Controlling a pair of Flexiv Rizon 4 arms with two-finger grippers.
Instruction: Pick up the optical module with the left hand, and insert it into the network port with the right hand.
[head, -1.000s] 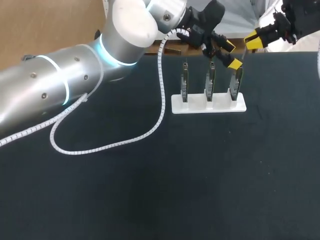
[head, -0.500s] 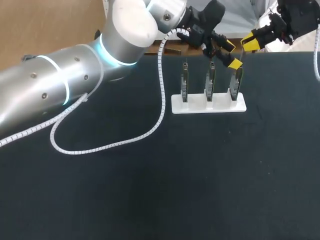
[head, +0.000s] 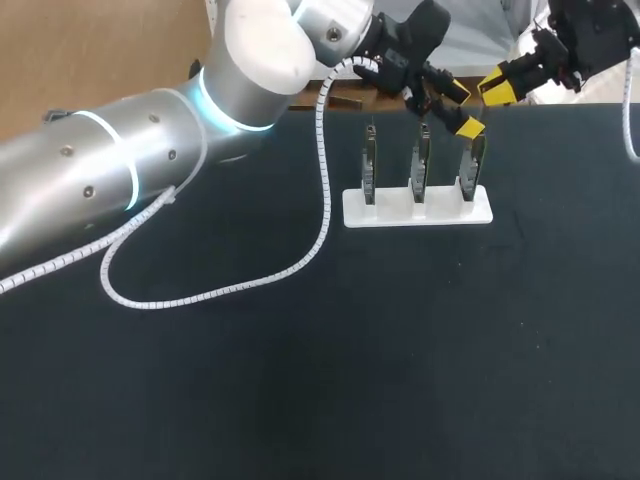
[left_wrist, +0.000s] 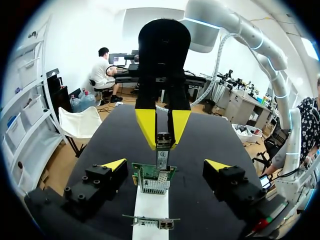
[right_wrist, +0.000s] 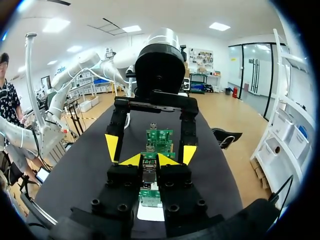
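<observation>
The optical module (left_wrist: 162, 144), a small metal piece, is pinched between the yellow tips of my right gripper (right_wrist: 150, 160), which is shut on it. In the left wrist view it hangs just above the nearest green network card (left_wrist: 154, 176). Three cards stand upright in a white base (head: 418, 207) at the table's far side. My right gripper (head: 493, 88) hovers behind the rightmost card (head: 471, 165). My left gripper (head: 463, 110) is over the same card, open, its tips (left_wrist: 114, 164) spread wide on either side of the module with nothing held.
A white coiled cable (head: 322, 190) trails from my left arm across the black table (head: 320, 380) to the left of the base. The two grippers face each other closely above the cards.
My right gripper has drifted a little to the left, closer to the left gripper and the rightmost card. The left arm has not moved.
</observation>
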